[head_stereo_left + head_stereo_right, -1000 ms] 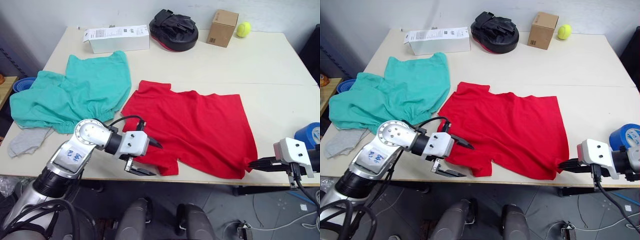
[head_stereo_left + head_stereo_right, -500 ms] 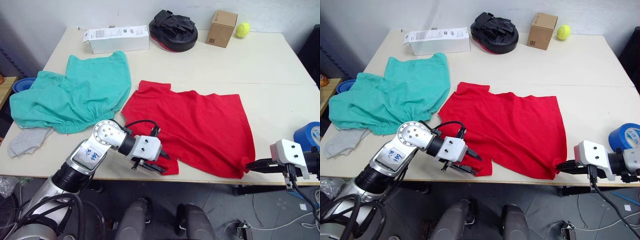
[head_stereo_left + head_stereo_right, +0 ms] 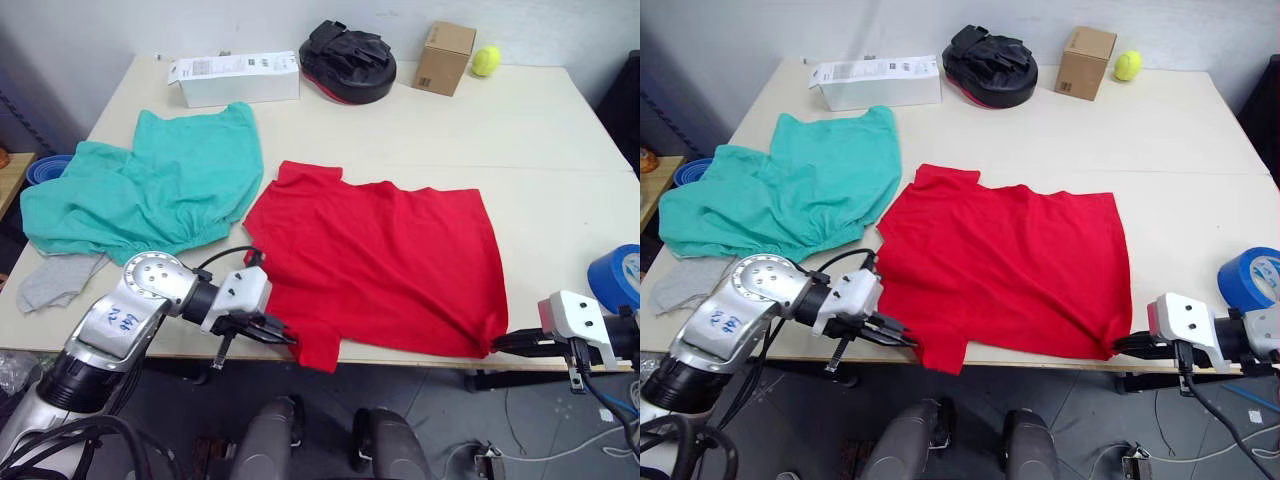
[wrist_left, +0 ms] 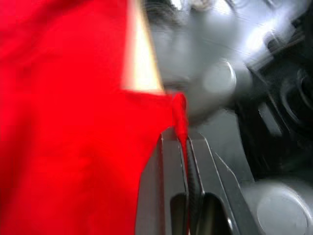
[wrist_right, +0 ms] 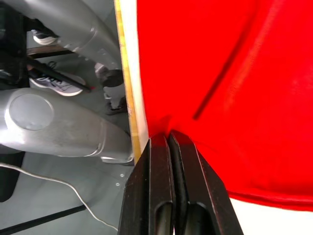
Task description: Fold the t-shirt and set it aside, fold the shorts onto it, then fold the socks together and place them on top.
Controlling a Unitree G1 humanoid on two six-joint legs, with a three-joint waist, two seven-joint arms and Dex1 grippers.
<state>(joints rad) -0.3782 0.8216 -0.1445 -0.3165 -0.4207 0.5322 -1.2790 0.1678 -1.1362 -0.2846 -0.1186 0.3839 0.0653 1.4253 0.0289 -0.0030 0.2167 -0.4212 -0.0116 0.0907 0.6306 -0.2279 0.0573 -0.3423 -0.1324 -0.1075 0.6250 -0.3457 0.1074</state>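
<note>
I hold the limp, light t-shirt [image 3: 385,265] by its near sleeve and near hem corner, both tools pinched shut: left [image 3: 283,340] at seven o'clock, right [image 3: 497,346] at five.

The left claw [image 3: 283,338], open beside the t-shirt [image 3: 390,255] a second ago, has closed on its near sleeve and drawn it toward 6 o'clock, over the counter [image 3: 540,150] edge. The right claw [image 3: 497,345] has shifted slightly toward 6 o'clock with its corner.
</note>
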